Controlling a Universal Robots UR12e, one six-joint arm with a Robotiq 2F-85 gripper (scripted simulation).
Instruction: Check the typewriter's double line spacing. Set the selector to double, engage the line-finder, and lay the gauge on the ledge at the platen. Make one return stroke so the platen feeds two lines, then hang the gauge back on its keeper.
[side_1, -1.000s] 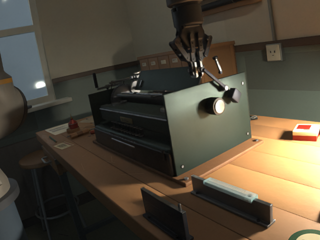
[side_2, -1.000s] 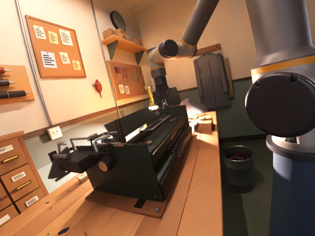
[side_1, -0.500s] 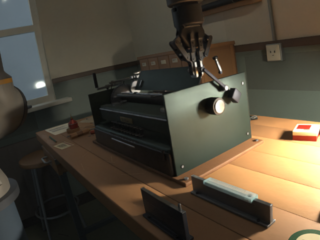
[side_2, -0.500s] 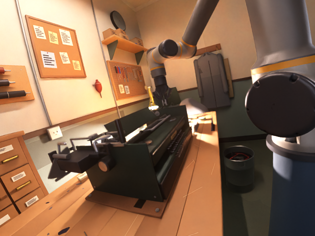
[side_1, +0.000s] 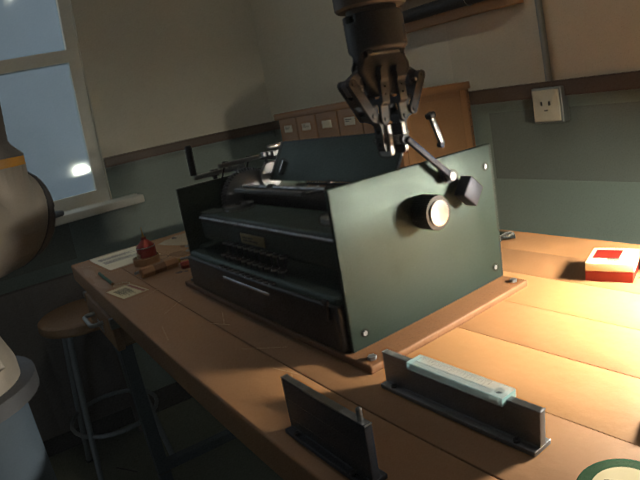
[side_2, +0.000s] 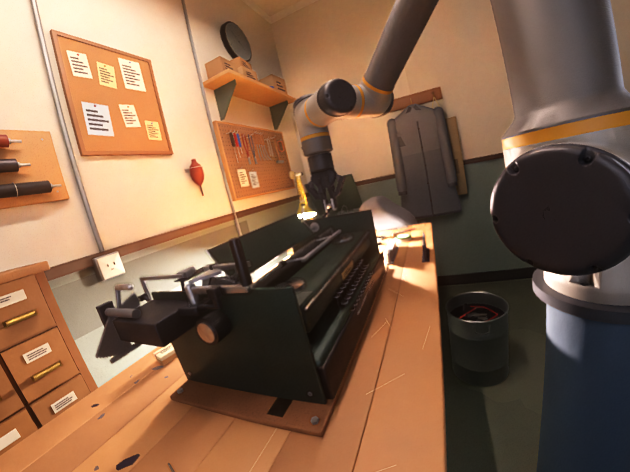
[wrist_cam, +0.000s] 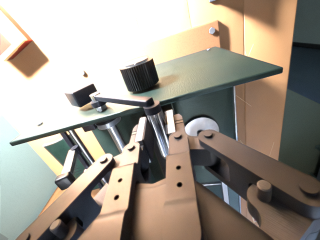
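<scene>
A steel lever handle (wrist_cam: 157, 129) (side_1: 408, 140) stands at the typewriter's right end plate, joined by a dark arm to a pivot (side_1: 453, 175) beside a black block (side_1: 469, 189). My gripper (wrist_cam: 155, 122) (side_1: 391, 147) (side_2: 325, 203) is around this handle, its fingers just come open and holding nothing. A knurled platen knob (side_1: 433, 212) (wrist_cam: 139, 75) sits below on the green end plate. The typewriter (side_1: 289, 248) (side_2: 285, 300) stands on a wooden base. The pale green gauge (side_1: 460, 380) rests on its dark keeper rail at the bench's front right.
Behind the typewriter stand a wooden drawer cabinet (side_1: 439, 119) and a wall socket (side_1: 547, 104). A second dark stand (side_1: 331, 429) sits at the bench's front edge. A red and white box (side_1: 612, 263) lies far right. A stool (side_1: 67, 320) and a bin (side_2: 477, 335) stand beside the bench.
</scene>
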